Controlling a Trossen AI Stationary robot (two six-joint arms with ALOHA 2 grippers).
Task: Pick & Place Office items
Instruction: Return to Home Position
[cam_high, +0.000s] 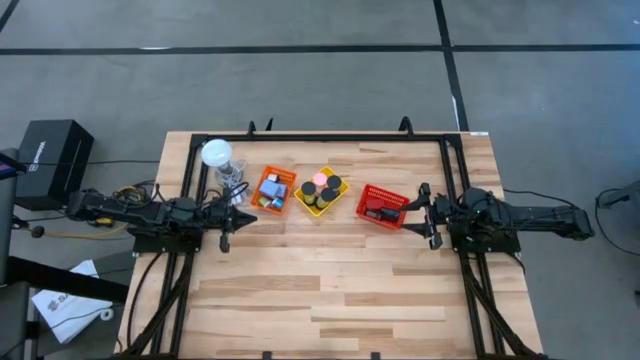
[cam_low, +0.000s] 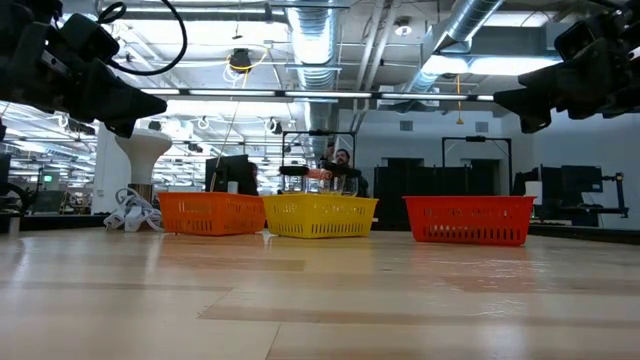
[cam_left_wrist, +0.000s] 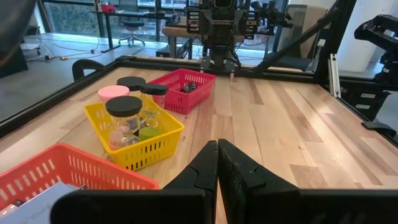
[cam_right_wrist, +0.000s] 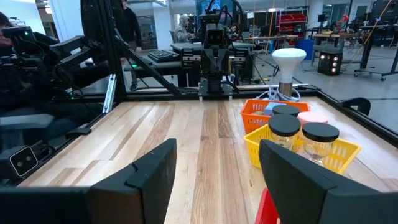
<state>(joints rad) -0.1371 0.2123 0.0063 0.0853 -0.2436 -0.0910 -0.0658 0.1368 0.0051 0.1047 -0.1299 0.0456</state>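
Observation:
Three mesh baskets stand in a row on the far middle of the wooden table. The orange basket (cam_high: 272, 190) holds light-blue blocks (cam_high: 271, 183). In the yellow basket (cam_high: 321, 192) stand jars with black lids (cam_left_wrist: 127, 106) and one with a pink lid (cam_left_wrist: 113, 93). Small dark items (cam_left_wrist: 188, 87) lie in the red basket (cam_high: 383, 206). My left gripper (cam_left_wrist: 217, 163) hovers shut just left of the orange basket, pointing level toward the right. My right gripper (cam_right_wrist: 214, 163) hovers open just right of the red basket, pointing level toward the left, with nothing between its fingers.
A white globe lamp (cam_high: 216, 153) and a tangle of cable (cam_high: 232, 178) stand at the far left, left of the orange basket. Black rails (cam_high: 455, 200) frame the table's sides. The near half of the tabletop (cam_high: 330, 290) is bare wood.

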